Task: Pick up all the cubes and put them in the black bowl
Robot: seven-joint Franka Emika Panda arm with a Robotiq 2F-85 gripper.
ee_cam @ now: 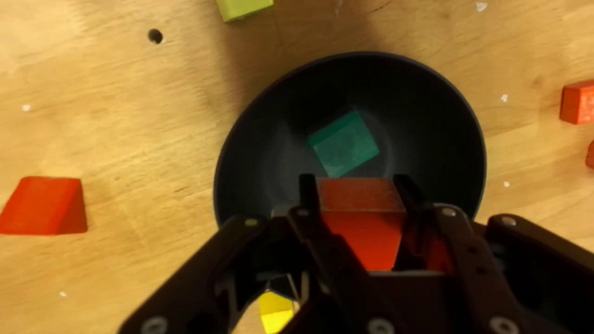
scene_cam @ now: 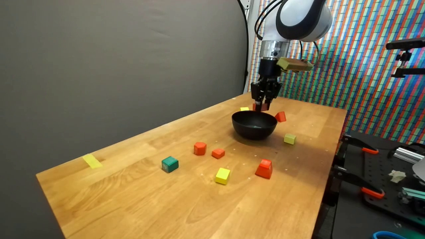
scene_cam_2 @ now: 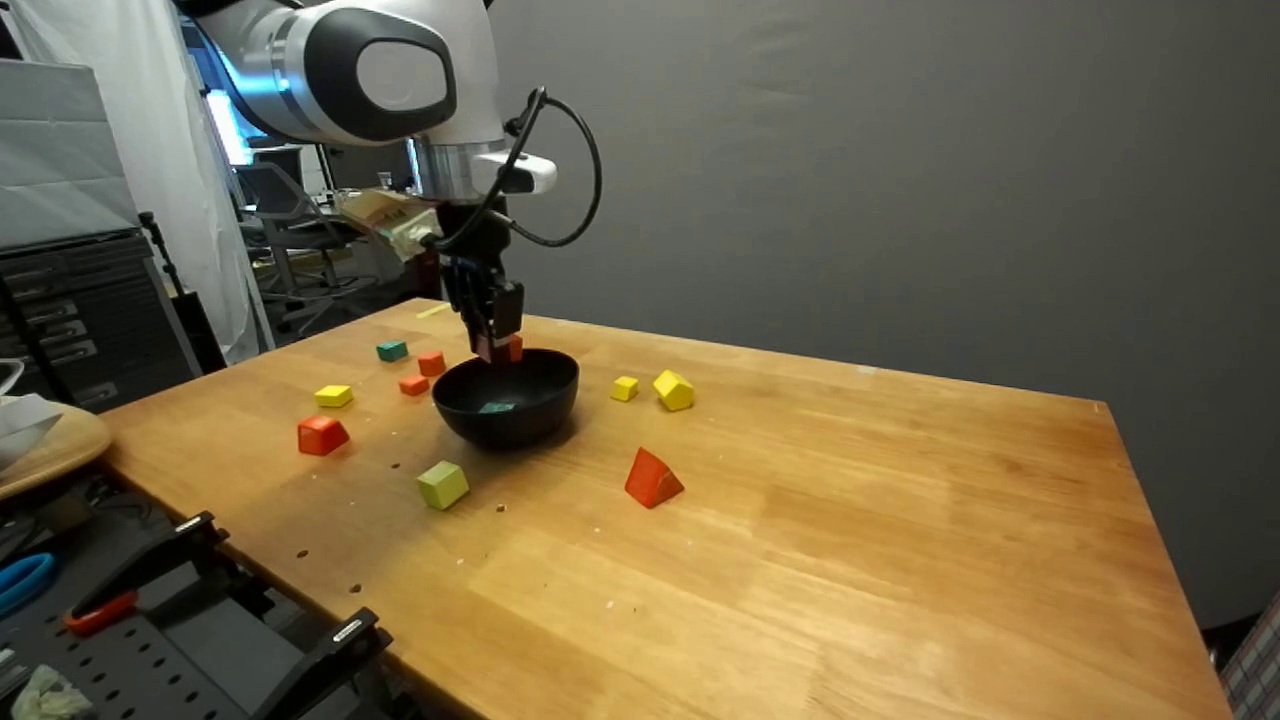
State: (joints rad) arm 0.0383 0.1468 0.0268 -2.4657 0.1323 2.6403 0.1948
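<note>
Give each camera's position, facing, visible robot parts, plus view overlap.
In an exterior view: raised near table, looking along it toward striped backdrop; arm shows.
In an exterior view: raised, looking across table toward grey backdrop; arm shows.
Wrist view: wrist-mounted, facing down into black bowl; fingers holding red block.
Both exterior views share table, black bowl, arm.

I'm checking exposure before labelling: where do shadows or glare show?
In the wrist view, the black bowl is dark inside; in an exterior view, the tabletop is softly shadowed beside it; in an exterior view, a background patch is washed out.
</note>
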